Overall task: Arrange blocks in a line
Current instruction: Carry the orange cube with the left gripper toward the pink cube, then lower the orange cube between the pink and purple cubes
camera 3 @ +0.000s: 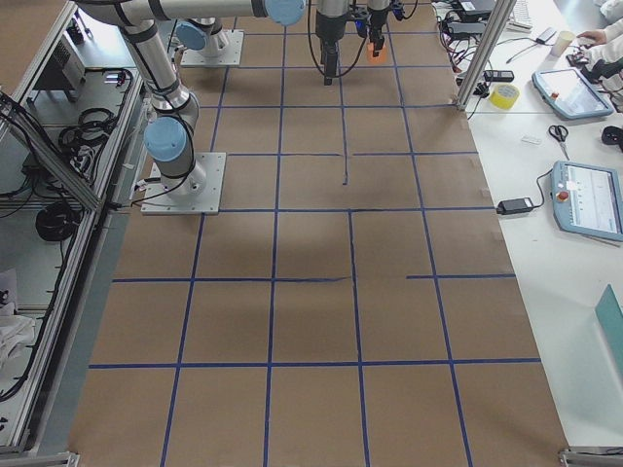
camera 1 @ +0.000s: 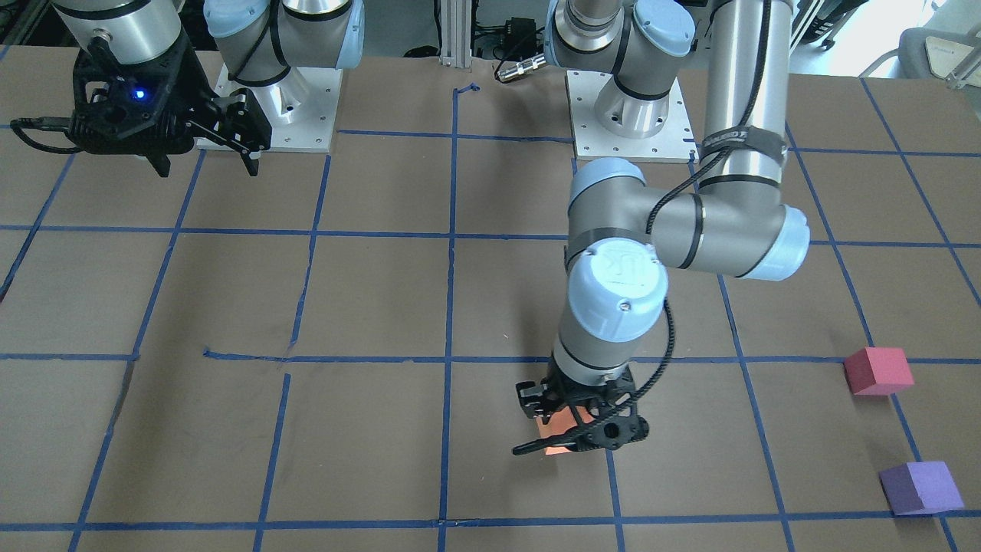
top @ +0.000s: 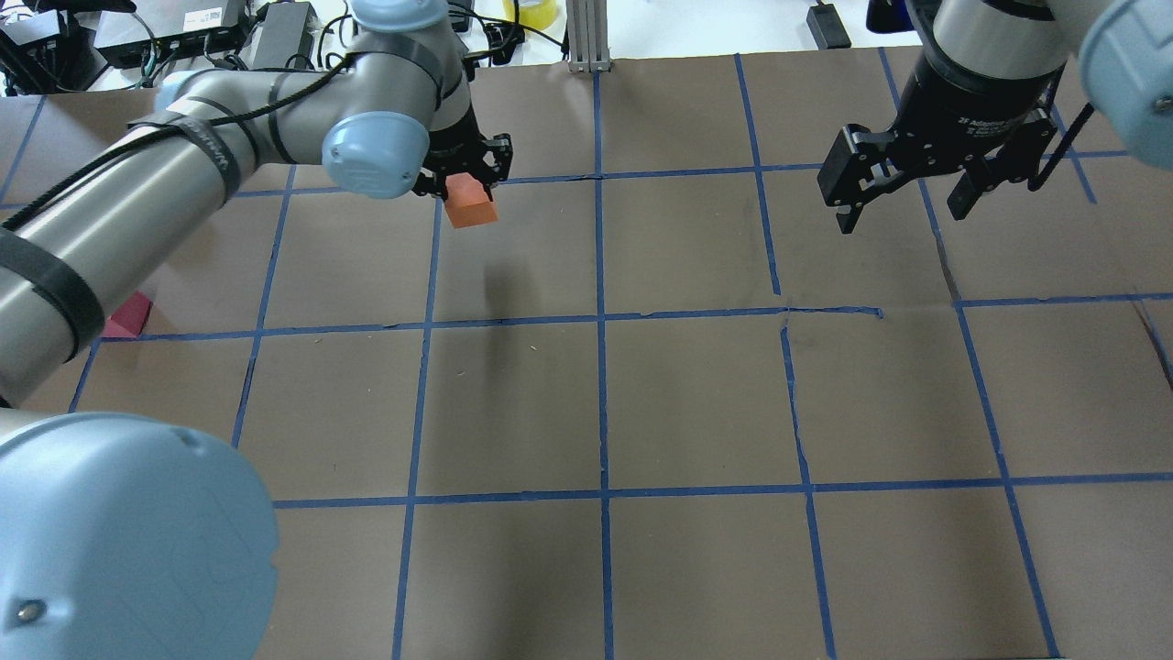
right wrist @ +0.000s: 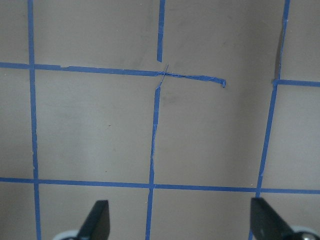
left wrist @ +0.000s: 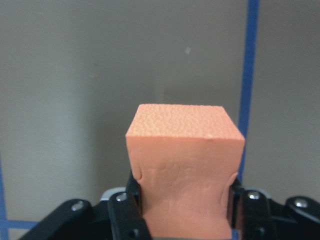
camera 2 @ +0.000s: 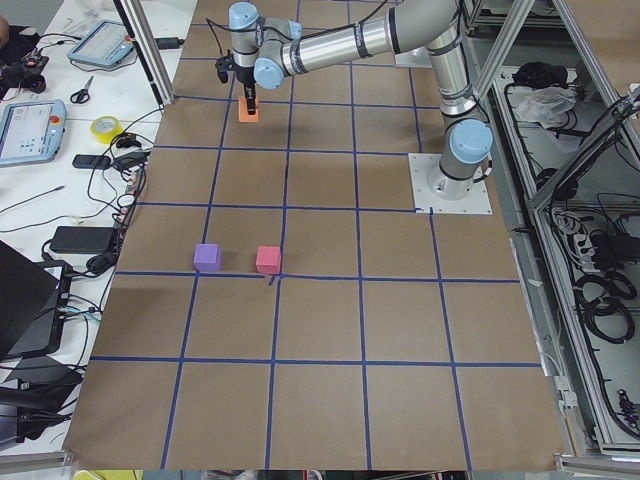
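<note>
My left gripper (top: 463, 179) is shut on the orange block (top: 470, 203). The left wrist view shows the block (left wrist: 185, 150) pinched between both fingers at its lower sides. In the front view the block (camera 1: 562, 437) hangs low over the table; I cannot tell whether it touches. The red-pink block (camera 1: 878, 371) and the purple block (camera 1: 920, 487) sit apart on the table, far out on my left side. The red-pink block (top: 128, 316) peeks out beside my left arm in the overhead view; the purple one is hidden there. My right gripper (top: 900, 220) is open, empty and raised.
The brown table (top: 696, 403) carries a blue tape grid, with a loose tape end (top: 878, 313) near the middle. The arm bases (camera 1: 268, 107) stand at the robot's edge. A side desk holds tablets (camera 3: 584, 199) and a tape roll (camera 3: 504, 95).
</note>
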Available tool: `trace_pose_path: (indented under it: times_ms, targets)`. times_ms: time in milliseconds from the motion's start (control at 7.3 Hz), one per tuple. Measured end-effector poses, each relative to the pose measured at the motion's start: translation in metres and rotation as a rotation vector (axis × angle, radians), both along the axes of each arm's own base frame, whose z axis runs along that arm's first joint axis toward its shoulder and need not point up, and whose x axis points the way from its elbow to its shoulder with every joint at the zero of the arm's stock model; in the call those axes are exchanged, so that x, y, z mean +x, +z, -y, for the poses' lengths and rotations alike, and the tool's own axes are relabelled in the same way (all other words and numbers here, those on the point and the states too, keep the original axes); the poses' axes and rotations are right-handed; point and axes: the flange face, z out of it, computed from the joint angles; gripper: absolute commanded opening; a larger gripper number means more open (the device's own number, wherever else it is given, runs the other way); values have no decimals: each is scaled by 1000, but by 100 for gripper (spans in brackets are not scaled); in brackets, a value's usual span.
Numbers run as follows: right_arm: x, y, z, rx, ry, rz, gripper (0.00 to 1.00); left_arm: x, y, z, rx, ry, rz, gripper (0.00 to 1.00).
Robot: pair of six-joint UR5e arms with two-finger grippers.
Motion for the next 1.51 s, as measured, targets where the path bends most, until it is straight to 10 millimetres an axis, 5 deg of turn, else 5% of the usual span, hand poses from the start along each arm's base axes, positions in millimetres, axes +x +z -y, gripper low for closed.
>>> trace_pose_path:
  times_ms: [274, 959, 1507]
  targets:
    - [0, 0, 0, 1, 2, 4, 100, 91, 18, 3, 31, -21, 28, 0]
    - [0, 0, 0, 0, 2, 4, 100, 304, -10, 8, 150, -241, 83, 0]
    - [1, 0, 0, 2, 1, 8, 100, 416, -26, 18, 133, -289, 40, 0]
